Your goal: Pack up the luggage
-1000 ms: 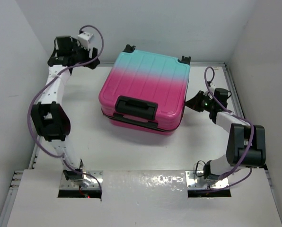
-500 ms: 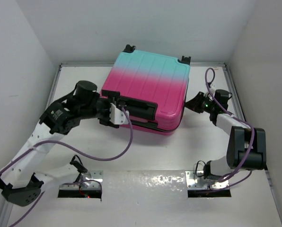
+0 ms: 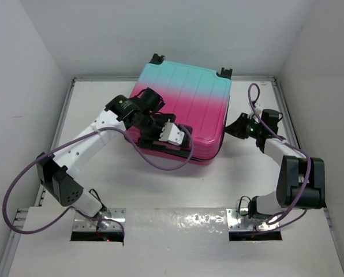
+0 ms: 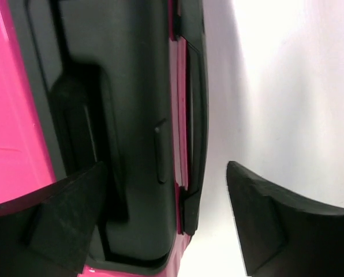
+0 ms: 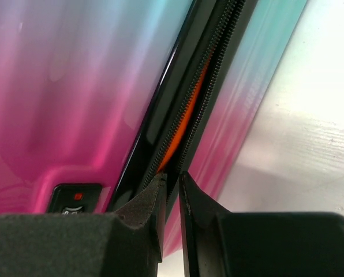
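on white table point(image 3: 103, 104), left hand point(image 4: 165, 168) gapes wide over luggage point(image 3: 186, 86) handle point(image 4: 131, 104).

No text, brand, number or sign can be read in any view.

Only candidate: a small black plate point(image 5: 74, 198) set into the pink side of the luggage point(image 3: 180, 109), at the lower left of the right wrist view. It carries a red dot with a pale mark below it. Both are too blurred to tell whether they are lettering or a symbol.
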